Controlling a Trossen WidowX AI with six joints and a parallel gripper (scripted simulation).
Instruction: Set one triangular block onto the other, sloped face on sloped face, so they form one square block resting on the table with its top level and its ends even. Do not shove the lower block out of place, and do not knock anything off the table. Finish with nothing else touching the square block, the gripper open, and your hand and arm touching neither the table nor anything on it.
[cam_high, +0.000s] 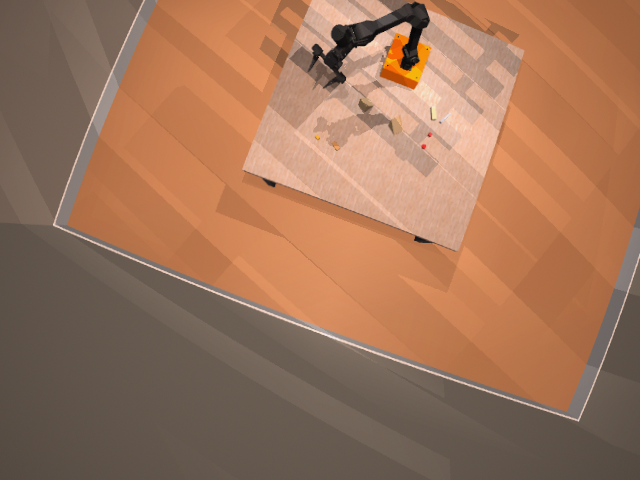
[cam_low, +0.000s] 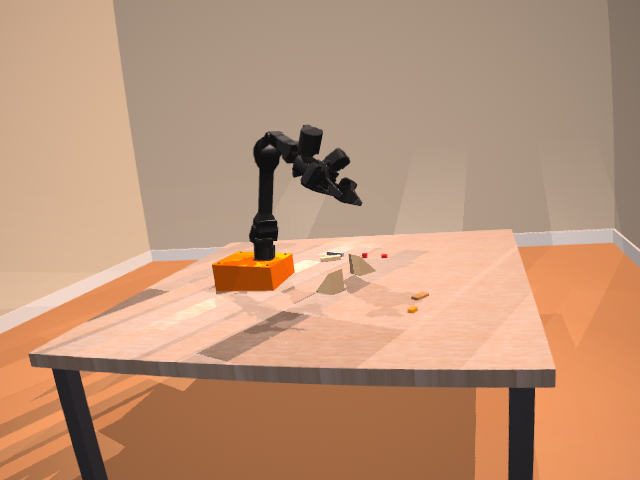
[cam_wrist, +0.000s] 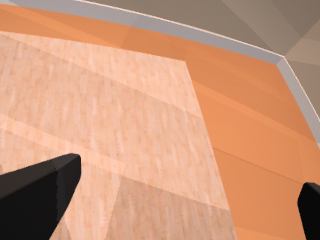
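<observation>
One tan triangular block (cam_high: 365, 104) (cam_low: 331, 282) stands on the table (cam_high: 361, 180) (cam_low: 439, 341), nearer the arm's side in the top view and nearer the lens in the exterior view. The other tan triangular block (cam_high: 396, 125) (cam_low: 360, 265) stands apart from it, with a slope falling to the right in the exterior view. My gripper (cam_high: 317, 79) (cam_low: 351, 199) (cam_wrist: 192, 180) is wide open and empty, high above the table and touching neither block. Neither block shows in the wrist view.
An orange base (cam_high: 390, 73) (cam_low: 242, 277) carries the arm. A small orange piece (cam_high: 317, 137) (cam_low: 412, 309) and an orange-brown piece (cam_high: 336, 146) (cam_low: 419, 295) lie on the table. Two red pieces (cam_high: 429, 134) (cam_high: 423, 146), a cream bar (cam_high: 433, 113) and a thin pale piece (cam_high: 445, 117) lie beyond the blocks.
</observation>
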